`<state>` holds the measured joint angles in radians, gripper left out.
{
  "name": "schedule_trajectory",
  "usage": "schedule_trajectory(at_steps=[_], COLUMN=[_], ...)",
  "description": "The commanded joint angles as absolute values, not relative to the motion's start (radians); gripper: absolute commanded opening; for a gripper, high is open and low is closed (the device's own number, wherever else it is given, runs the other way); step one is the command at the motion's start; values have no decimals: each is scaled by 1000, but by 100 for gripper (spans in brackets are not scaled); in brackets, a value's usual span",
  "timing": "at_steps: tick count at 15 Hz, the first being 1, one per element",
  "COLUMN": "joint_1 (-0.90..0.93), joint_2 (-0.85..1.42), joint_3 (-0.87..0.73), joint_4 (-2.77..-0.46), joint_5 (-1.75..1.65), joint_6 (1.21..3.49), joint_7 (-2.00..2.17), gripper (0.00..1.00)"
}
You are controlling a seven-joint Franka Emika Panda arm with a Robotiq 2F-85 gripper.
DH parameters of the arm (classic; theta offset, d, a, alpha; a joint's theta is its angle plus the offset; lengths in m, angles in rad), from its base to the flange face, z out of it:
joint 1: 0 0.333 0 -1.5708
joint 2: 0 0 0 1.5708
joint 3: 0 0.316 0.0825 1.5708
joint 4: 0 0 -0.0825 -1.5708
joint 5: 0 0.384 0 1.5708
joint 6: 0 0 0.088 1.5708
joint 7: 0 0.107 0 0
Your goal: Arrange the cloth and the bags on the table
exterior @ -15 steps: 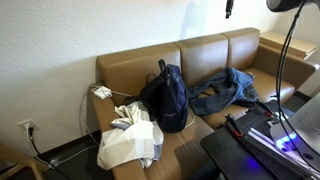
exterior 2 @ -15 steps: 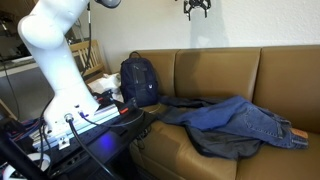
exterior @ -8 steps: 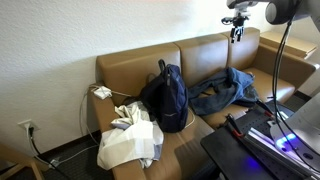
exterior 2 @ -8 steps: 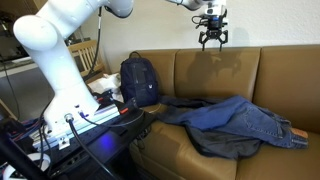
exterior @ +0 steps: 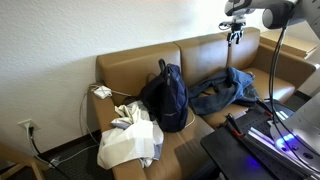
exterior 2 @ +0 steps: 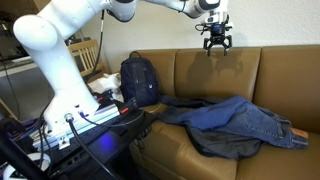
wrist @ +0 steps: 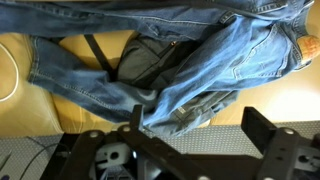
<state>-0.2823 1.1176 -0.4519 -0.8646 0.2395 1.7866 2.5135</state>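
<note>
A blue denim cloth (exterior: 222, 92) lies crumpled on the right seat of a brown couch (exterior: 200, 55); it also shows in the other exterior view (exterior 2: 235, 122) and the wrist view (wrist: 205, 60). A dark blue backpack (exterior: 167, 97) stands upright on the left seat, seen in both exterior views. A crumpled white bag (exterior: 130, 142) slumps on the left seat. My gripper (exterior: 235, 36) hangs open and empty near the top of the couch back, above the denim cloth in both exterior views (exterior 2: 215, 46), jaws apart in the wrist view (wrist: 197, 125).
The robot's dark base and stand with a blue light (exterior 2: 90, 125) sit in front of the couch (exterior: 262, 140). A thin cable hangs from the robot's arm by the couch's right end. A cable runs to a wall outlet (exterior: 27, 127). A wooden chair (exterior 2: 85, 55) stands behind the robot.
My gripper has come down from the top of the picture toward the couch back, above the denim cloth. The cloth and bags have not moved.
</note>
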Motion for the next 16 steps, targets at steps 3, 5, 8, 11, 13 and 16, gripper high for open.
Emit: schedule_trajectory(at_steps=[3, 5, 8, 11, 13, 16], joint_1=[-222, -169, -82, -107, -81, -70], joint_2=[1288, 1365, 1502, 1521, 1537, 1533], joint_3=[-697, -846, -1070, -1072, -1094, -1103], joint_4=[-964, -1043, -1126, -1095, -1106, -1110], joint_5=[494, 677, 937, 964, 984, 985], joint_6=[2073, 2124, 2032, 1992, 1984, 1978], joint_7=[2623, 2607, 2601, 2599, 2602, 2602], gripper=[100, 100, 100, 100, 100, 100])
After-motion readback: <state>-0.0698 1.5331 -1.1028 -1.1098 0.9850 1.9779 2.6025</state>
